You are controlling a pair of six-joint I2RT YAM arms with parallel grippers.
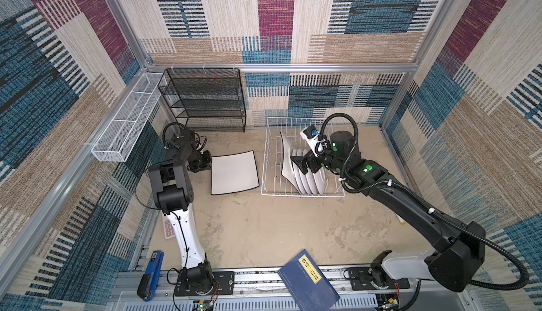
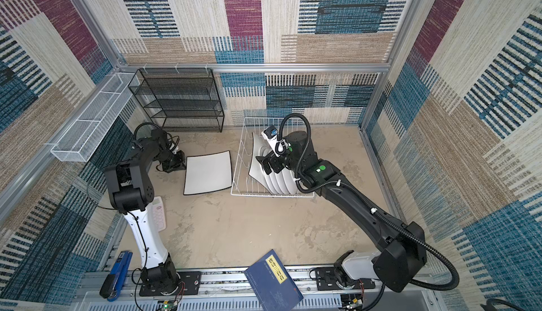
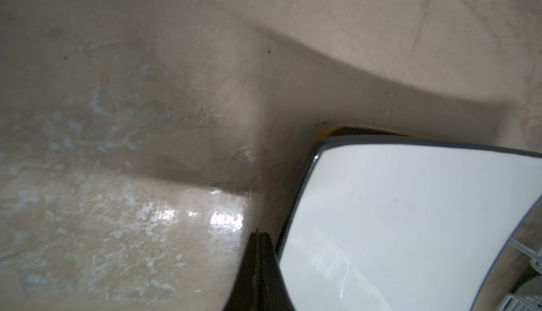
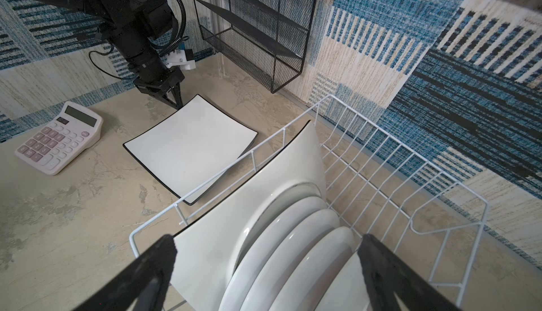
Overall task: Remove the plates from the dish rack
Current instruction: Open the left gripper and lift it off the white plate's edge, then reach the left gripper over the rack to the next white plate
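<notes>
Blue book (image 1: pixel 308 280) lies at the near edge. Table (image 1: pixel 264 230): mottled beige, enclosed by patchwork carpet walls (image 1: pixel 275 16) on aluminium framing (image 1: pixel 293 67). Dish rack (image 1: pixel 272 162) stands back right, holding upright plates (image 1: pixel 308 180). One square plate (image 1: pixel 233 172) lies flat beside it. Left gripper (image 4: pixel 175 101): jaws closed, empty, at that plate's corner. Right gripper (image 1: pixel 299 164): jaws wide above the racked plates.

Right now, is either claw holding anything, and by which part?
Nothing is held. The left gripper is shut beside the flat square plate; the right gripper hangs open over the plates in the dish rack.
</notes>
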